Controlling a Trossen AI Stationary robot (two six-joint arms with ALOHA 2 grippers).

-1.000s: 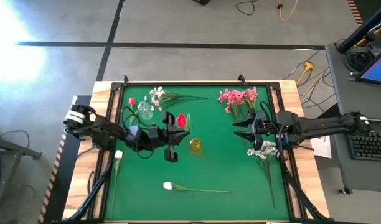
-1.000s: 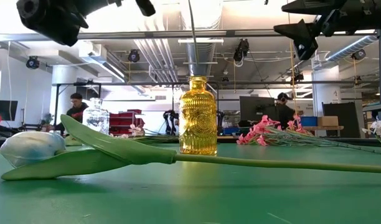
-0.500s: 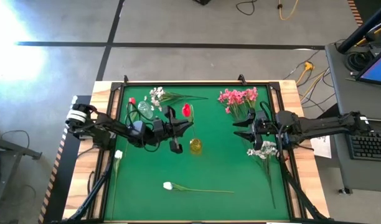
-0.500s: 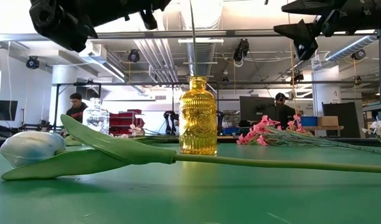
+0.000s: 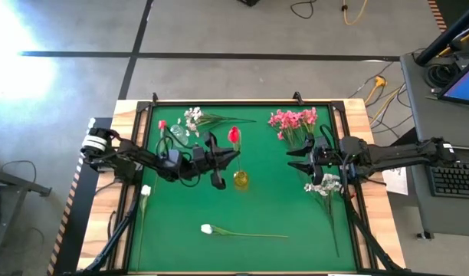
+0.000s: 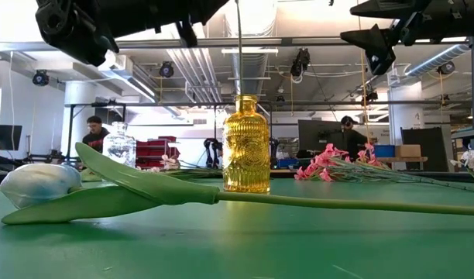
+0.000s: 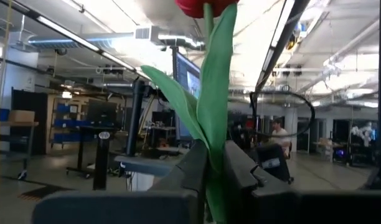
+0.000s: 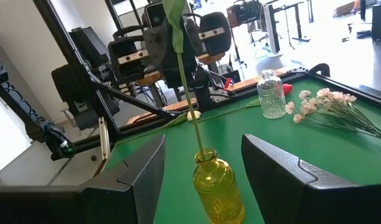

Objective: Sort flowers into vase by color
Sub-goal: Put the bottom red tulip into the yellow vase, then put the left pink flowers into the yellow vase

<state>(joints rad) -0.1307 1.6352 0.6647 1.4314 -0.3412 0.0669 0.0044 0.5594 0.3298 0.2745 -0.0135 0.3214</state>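
Note:
A red tulip [image 5: 234, 136] is held upright over the yellow vase [image 5: 240, 179] near the table's middle, with my left gripper [image 5: 226, 158] shut on it. Its thin stem [image 6: 238, 46] runs down into the vase's mouth [image 6: 246, 98]. My right gripper [image 5: 293, 159] waits open and level at the right, above a white blossom spray [image 5: 324, 185], and touches nothing. A clear glass vase [image 5: 178, 136] stands at the far left with another red flower [image 5: 162, 124] lying next to it. My left gripper pinches the tulip's stem and leaf [image 7: 214, 163] between its two fingers, below the bloom [image 7: 206, 6]. The fingers come from the table's left, slanting upward, and lie across the stem. The tulip stands nearly upright, its lower stem end in the yellow vase's mouth [image 8: 205, 154].
Pink blossom sprays [image 5: 293, 120] lie at the far right and a white blossom spray [image 5: 192, 117] at the far left. One white tulip [image 5: 207, 228] lies near the front edge, another [image 5: 145, 190] at the left edge. People are in the room beyond the table.
My left gripper has moved a little toward the table's far edge and tipped its wrist. The tulip's bloom has swung toward the far edge and the stem has come more upright, while its lower end has stayed at the yellow vase's mouth.

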